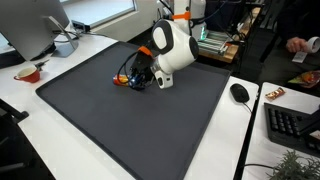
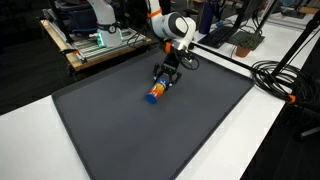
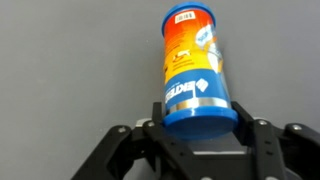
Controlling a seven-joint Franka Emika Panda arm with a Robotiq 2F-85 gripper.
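Wrist view: gripper [image 3: 200,128] cut off at btm edge, pads hidden behind can [image 3: 192,60], so grip contact can't be called. Small label print too blurred to read. In an exterior view, can partly hidden by arm [image 1: 172,48], orange half and some blue showing; keyboard [image 1: 290,122] cut off at rt edge.

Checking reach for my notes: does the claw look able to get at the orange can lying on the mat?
Likely yes: the can lies with its blue end inside the claw, only bare mat around it; whether it is gripped is unclear.
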